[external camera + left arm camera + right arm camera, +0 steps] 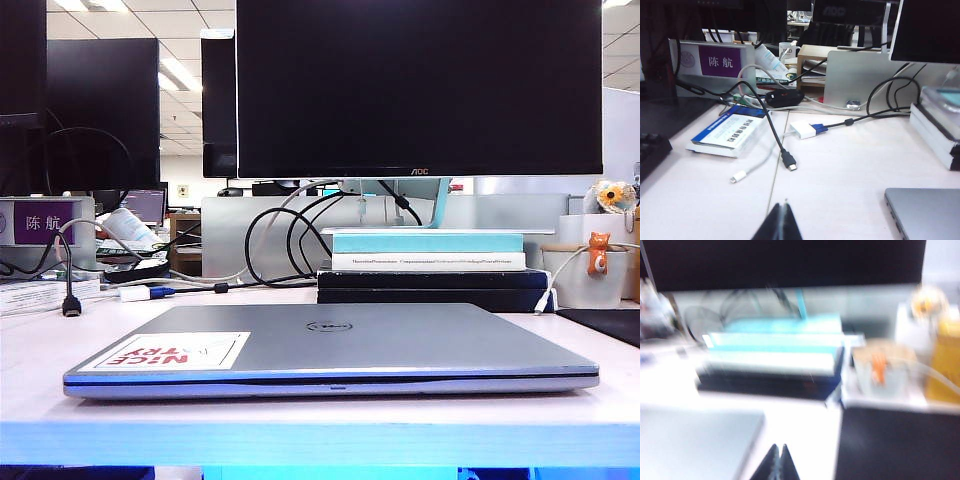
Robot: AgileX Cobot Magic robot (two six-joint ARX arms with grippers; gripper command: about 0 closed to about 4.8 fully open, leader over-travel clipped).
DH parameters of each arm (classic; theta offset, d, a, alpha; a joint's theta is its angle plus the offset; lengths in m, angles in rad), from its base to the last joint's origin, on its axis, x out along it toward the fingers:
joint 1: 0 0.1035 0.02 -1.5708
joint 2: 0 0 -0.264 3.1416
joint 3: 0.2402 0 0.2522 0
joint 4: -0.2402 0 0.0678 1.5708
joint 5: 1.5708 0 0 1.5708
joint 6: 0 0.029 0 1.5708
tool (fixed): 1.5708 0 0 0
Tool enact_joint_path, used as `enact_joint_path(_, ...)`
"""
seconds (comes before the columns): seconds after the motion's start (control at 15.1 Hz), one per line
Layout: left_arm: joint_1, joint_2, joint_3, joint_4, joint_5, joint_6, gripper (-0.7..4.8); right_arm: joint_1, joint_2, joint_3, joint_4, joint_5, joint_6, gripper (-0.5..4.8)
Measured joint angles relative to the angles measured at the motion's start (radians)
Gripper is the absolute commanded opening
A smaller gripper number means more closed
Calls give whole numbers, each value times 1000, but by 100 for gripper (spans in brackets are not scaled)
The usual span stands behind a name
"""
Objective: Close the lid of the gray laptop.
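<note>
Gray laptop [330, 355] sits at 6 o'clock on the white surface [320, 428], front and centre in the exterior view. The lid [340, 338] is flat down on the base, only a thin dark seam along the front edge, Dell logo up, white red-lettered sticker [165, 351] at its 9 o'clock corner. Stacked books [428, 268] at 12 o'clock behind it, big black AOC monitor [420, 88] above those. Cables [777, 137] and a blue-white booklet [730, 131] lie well apart at 10 o'clock.

Neither arm shows in the exterior view. Left end effector [785, 220] appears only in its wrist view, fingers pressed together to a point, holding nothing, hanging over bare surface off the laptop's left corner. Right end effector [778, 463] in its blurred wrist view also looks pinched together and empty, off the laptop's right rear corner, near a black mat [895, 445].

Judgement: closing looks done; step in hand is clearing away from the laptop. Next move likely calls for nothing beyond parking both arms without brushing the lid or snagging cables.
</note>
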Motion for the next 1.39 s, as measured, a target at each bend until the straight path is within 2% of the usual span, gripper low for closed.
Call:
enact_joint_path(0.27, 0, 2, -66, 47, 0, 6, -6, 0, 0, 0, 1, 0, -10, -5)
enact_joint_path(0.4, 0, -1, -66, 68, 0, 74, -6, 0, 0, 0, -43, 7, -36, -5)
enact_joint_path(0.53, 0, -1, -66, 68, -1, 104, -6, 0, 5, 0, -93, 26, -43, -5)
enact_joint_path(0.8, 0, -1, -66, 65, -18, 107, -6, 0, 5, 0, -145, 26, 42, -5)
enact_joint_path(1.06, 0, -1, -66, 65, -18, 107, -6, 0, 6, 0, -296, 26, 92, -5)
enact_joint_path(1.39, 0, -2, -66, 65, -18, 107, -6, 0, 6, 0, -284, 26, 98, -5)
